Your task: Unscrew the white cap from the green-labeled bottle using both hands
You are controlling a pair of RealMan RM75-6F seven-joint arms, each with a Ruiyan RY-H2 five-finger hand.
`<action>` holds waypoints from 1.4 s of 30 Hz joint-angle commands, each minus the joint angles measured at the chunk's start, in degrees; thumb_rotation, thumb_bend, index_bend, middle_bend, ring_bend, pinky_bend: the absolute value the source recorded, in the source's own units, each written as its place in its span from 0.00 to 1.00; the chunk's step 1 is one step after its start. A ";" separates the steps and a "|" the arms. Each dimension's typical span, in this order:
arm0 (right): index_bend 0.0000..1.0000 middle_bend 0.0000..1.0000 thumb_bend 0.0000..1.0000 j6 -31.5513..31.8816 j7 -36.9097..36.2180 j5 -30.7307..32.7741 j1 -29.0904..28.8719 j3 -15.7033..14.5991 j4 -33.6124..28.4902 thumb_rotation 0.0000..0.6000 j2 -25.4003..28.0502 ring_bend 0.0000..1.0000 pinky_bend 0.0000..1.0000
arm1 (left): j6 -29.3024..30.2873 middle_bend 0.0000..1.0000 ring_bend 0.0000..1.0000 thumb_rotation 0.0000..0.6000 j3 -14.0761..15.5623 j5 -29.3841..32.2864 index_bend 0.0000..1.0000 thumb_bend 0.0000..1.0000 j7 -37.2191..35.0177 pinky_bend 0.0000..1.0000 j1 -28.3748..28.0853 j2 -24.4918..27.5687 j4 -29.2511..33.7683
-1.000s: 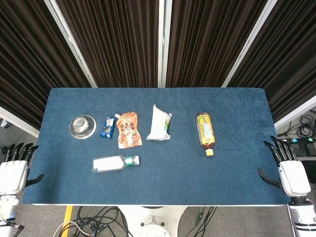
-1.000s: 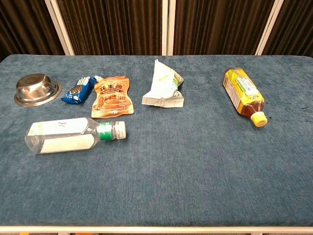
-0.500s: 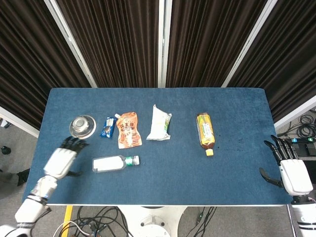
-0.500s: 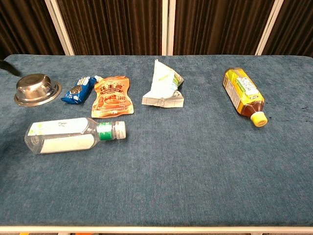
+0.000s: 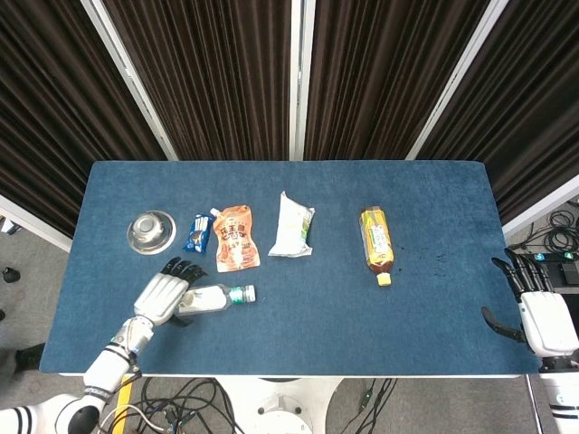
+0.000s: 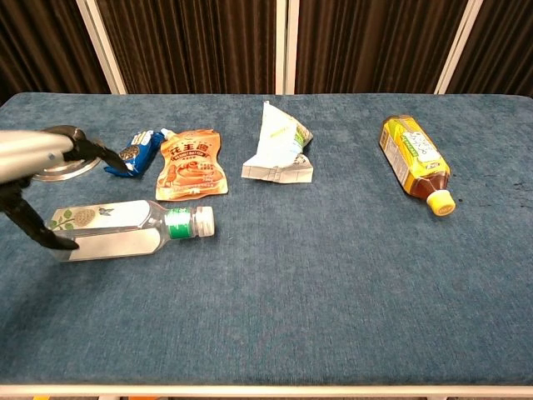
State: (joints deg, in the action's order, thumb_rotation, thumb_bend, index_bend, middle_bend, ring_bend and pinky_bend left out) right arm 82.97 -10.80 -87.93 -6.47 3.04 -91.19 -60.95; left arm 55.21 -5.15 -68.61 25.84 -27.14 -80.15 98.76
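1. The table [image 5: 434, 316], blue-clothed, carries everything.
2. The left hand [image 5: 165, 291] hovers at the table's 8 o'clock over the base end of the bottle [image 5: 210, 298], fingers spread; whether it touches, I cannot tell.
3. The right hand [image 5: 543, 321] sits off the table's edge at 4 o'clock, fingers spread, holding nothing.
4. The bottle lies on its side, its white cap [image 6: 205, 220] pointing to 3 o'clock.
5. The tea bottle [image 5: 377, 242] lies at 2 o'clock.
6. The white bag [image 5: 291, 226] and the orange pouch [image 5: 236, 238] lie near centre.
7. The bowl [image 5: 150, 231] is at 10 o'clock, a blue packet [image 5: 197, 232] just beside it.
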 commanded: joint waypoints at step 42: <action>0.21 0.00 0.09 -15.75 -4.85 -10.28 -16.55 2.35 -25.34 1.00 9.11 0.00 0.00 | 13.19 0.64 0.58 1.00 2.03 -30.92 0.68 0.43 -69.05 0.60 -5.16 -10.53 -20.92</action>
State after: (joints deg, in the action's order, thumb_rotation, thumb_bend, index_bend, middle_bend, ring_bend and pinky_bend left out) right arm 71.38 -16.85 -99.15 -19.78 4.23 -112.09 -53.70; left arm 67.80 -3.24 -98.82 -44.49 -31.01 -89.73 78.67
